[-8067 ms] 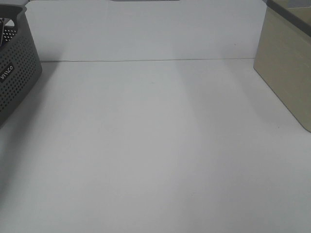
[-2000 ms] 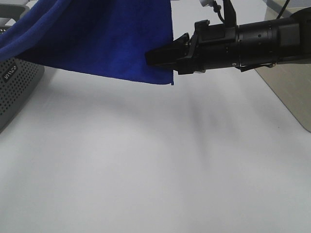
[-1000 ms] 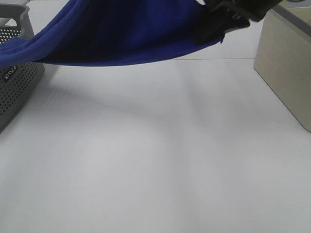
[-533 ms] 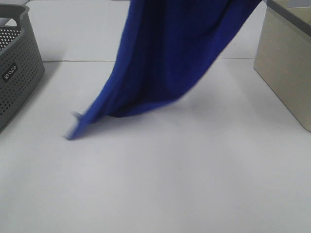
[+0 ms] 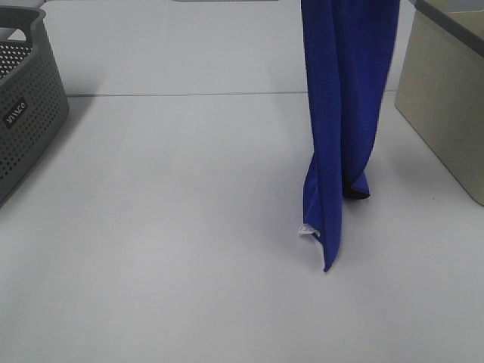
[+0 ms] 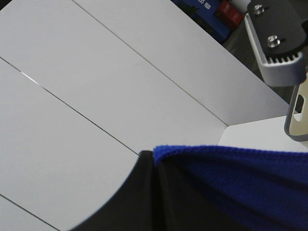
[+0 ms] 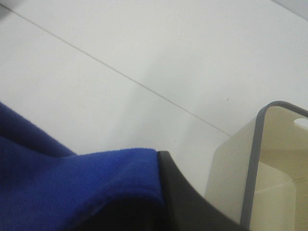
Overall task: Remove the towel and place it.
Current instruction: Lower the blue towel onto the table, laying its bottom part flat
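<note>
L gripper (image 6: 153, 166) & R gripper (image 7: 167, 171) both clamped tight on hanging towel (image 5: 344, 113).

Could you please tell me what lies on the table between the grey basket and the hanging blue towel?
Nothing: in the exterior high view, the white table is bare between the grey basket and the towel.

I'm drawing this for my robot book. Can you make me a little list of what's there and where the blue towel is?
towel: royal blue, hanging down in a narrow strip from above the view, lower end hangs free above the table
tag: small, white, near the towel's lower end
left pincer: shut, towel edge at it
right pincer: shut, towel edge at it
basket: grey, full of holes, far left
bin: beige, far right
</note>
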### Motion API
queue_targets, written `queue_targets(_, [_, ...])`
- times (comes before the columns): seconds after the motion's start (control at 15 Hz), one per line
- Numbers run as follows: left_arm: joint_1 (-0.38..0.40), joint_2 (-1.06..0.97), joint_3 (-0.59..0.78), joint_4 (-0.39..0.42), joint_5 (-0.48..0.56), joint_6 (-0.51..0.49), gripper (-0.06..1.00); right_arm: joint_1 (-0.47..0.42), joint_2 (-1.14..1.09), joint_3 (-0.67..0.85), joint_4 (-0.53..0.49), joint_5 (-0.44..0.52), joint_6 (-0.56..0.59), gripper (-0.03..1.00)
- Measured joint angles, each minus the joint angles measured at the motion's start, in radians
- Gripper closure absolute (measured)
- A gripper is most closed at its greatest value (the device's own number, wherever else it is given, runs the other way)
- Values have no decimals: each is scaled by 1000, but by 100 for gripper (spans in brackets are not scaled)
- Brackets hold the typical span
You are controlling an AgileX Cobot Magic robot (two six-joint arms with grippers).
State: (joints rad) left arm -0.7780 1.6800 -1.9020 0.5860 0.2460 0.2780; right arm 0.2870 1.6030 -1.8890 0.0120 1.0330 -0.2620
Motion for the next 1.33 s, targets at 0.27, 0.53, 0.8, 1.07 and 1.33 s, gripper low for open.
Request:
queue_targets(0.27, [91, 0, 0, -3, -54, -271, 94, 0, 0, 0, -12, -192, 1, 95])
queue_targets(0.53, [158, 34, 0, -4, -145, -369, 94, 0, 0, 0, -12, -435, 1, 95])
queue_targets(0.8, [204, 76, 0, -4, -355, -376, 94, 0, 24, 0, -12, -658, 1, 95])
queue_targets(1.07, [267, 130, 0, -4, -527, -376, 94, 0, 59, 0, -12, -773, 1, 95])
queue_targets(1.33, [384, 218, -1, -59, -699, -376, 94, 0, 131, 0, -12, -854, 1, 95])
